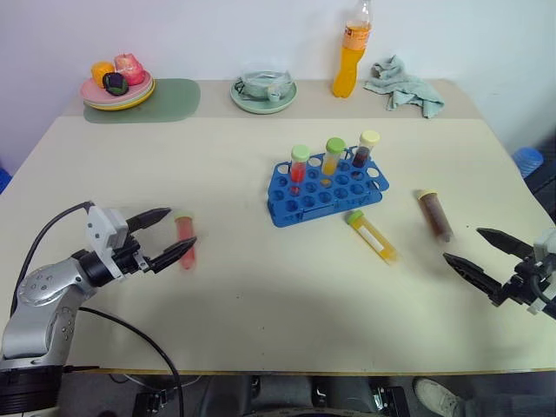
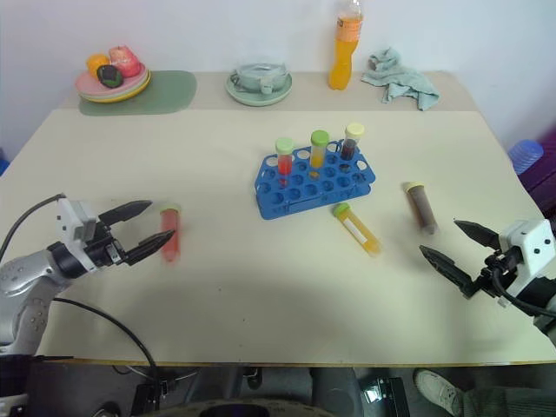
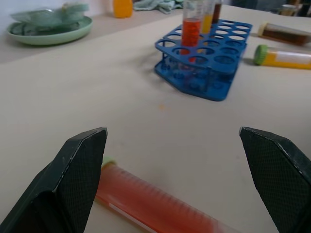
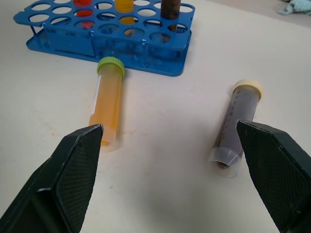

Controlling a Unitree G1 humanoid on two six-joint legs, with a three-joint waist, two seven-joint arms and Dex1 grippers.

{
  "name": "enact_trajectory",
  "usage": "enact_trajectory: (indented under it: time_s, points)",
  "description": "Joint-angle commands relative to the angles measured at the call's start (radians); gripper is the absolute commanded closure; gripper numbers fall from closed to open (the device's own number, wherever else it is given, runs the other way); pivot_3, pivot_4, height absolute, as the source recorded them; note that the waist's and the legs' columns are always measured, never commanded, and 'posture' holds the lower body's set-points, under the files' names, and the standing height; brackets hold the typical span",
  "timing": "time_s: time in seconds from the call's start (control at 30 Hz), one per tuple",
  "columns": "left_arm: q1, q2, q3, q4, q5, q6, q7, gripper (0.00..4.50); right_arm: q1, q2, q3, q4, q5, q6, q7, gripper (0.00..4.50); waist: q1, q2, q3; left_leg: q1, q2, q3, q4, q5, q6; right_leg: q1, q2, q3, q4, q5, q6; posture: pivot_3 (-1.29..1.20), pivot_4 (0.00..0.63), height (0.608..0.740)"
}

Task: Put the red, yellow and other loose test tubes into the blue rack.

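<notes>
At centre frame the blue rack (image 1: 326,187) stands on the counter (image 1: 261,295) with three tubes upright. Lower left, the left pincer (image 1: 165,237) gapes wide around the lying red tube (image 1: 185,241). Lower right, the right pincer (image 1: 482,252) gapes wide near the yellow tube (image 1: 373,236) and brown tube (image 1: 434,214).

orange bottle (image 1: 350,54) | cloth (image 1: 403,87) | fruit plates (image 1: 117,89) on green mat (image 1: 174,100) | green dish (image 1: 263,94)
</notes>
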Motion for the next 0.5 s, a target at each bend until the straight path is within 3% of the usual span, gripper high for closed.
enact_trajectory:
  time_s: [0.03, 0.5]
  points:
    - [0.006, 0.022, 0.019, -0.017, -0.005, 0.011, -0.02, 0.06, 0.001, -0.001, -0.033, -0.008, 0.004, -0.008, 0.002, 0.0, 0.0, 0.0, 0.0, 0.0, 0.0, 0.0, 0.0, 0.0, 0.0, 0.0, 0.0, 0.0, 0.0, 0.0, 0.0, 0.0, 0.15, 0.74]
    - [-0.046, 0.031, 0.018, -0.04, -0.063, 0.101, -0.057, 0.06, -0.015, 0.027, -0.03, 0.091, -0.037, -0.116, 0.037, 0.0, 0.0, 0.0, 0.0, 0.0, 0.0, 0.0, 0.0, 0.0, 0.001, 0.0, 0.0, 0.0, 0.0, 0.0, 0.0, 0.0, 0.15, 0.74]
